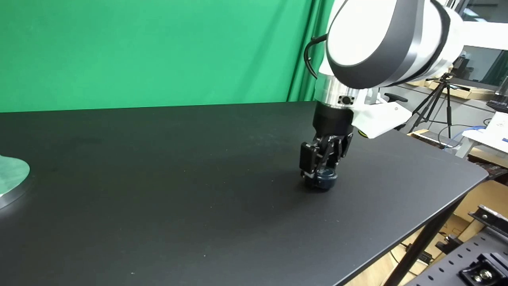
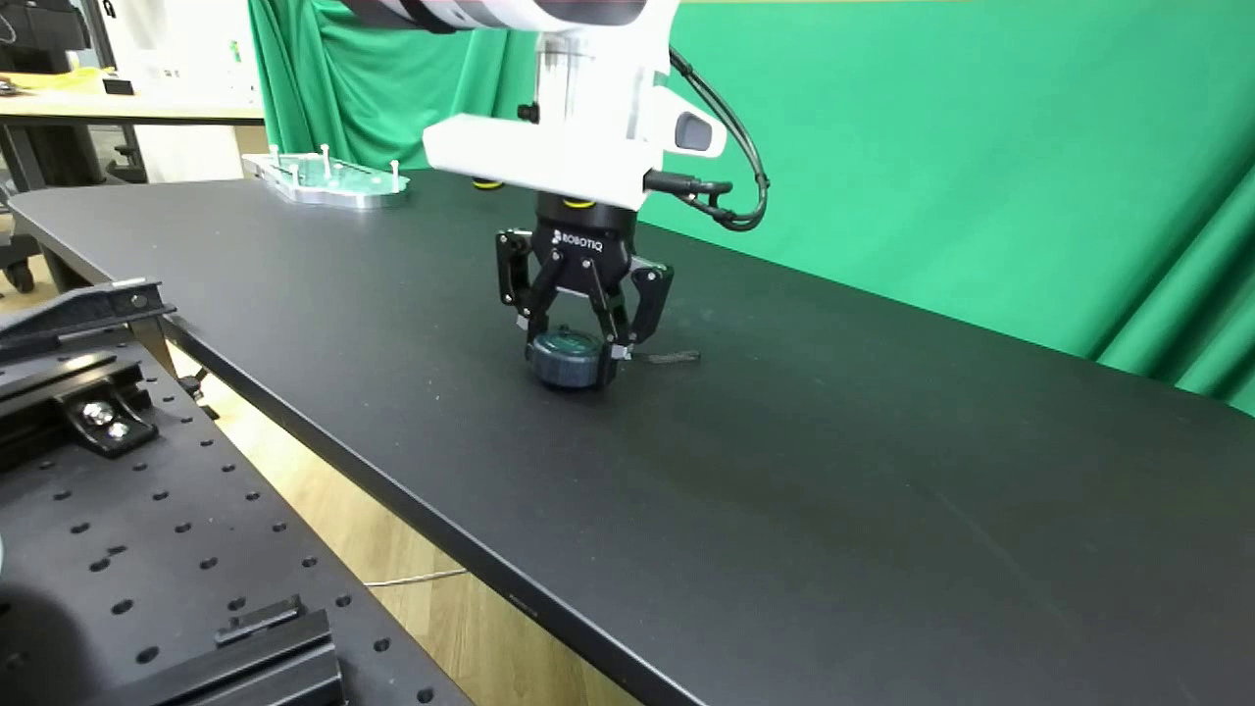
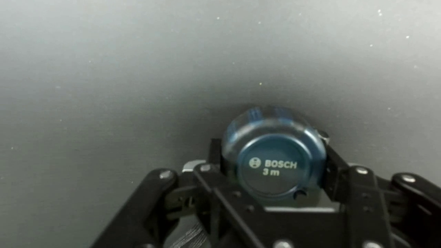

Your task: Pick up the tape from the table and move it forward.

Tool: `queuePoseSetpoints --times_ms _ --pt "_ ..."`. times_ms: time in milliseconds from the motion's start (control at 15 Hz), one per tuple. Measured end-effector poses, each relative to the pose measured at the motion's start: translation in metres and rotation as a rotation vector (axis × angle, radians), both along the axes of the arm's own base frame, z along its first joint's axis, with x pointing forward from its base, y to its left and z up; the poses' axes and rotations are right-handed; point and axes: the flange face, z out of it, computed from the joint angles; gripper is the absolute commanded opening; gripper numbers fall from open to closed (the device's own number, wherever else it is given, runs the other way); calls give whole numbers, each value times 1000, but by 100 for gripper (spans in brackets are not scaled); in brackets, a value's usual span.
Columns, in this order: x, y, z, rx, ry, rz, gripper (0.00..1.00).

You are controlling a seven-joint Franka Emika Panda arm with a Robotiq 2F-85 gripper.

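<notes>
BOSCH, 3 m and ROBOTIQ All Showing

In the wrist view, the tape (image 3: 274, 155) is giving us its name: pale letters (image 3: 280, 164) are spelling BOSCH, a round emblem (image 3: 255, 162) is sitting just left of the word, and 3 m is standing right underneath! In an exterior view, the gripper (image 2: 571, 355) is wearing its own brand: white capitals (image 2: 582, 242) are reading ROBOTIQ!

In an exterior view, carries white-and-grey arm (image 1: 393, 43) high above table (image 1: 198, 178), on the side of the rounded right-hand corner. Points silver wrist (image 1: 336, 89) downward, roughly vertical. In both exterior views, holds black gripper (image 2: 571, 358) down close to the table; in an exterior view, between near edge and far edge, apart from both. In wrist view, clasps from both sides with fingers (image 3: 336, 172), with jaws partly closed. In an exterior view, spreads outer links (image 2: 651, 299) wider than fingers.
</notes>
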Motion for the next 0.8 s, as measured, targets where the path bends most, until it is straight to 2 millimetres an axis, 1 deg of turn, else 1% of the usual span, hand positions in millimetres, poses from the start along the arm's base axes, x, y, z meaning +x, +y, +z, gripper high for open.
queuePoseSetpoints --times_ms 133,267,600,800 --pt "5 2 3 -1 -12 7 43" --pt "15 3 10 -4 -36 21 43" --pt "57 6 32 -14 -103 39 43" --pt "81 7 40 -22 -115 43 43"
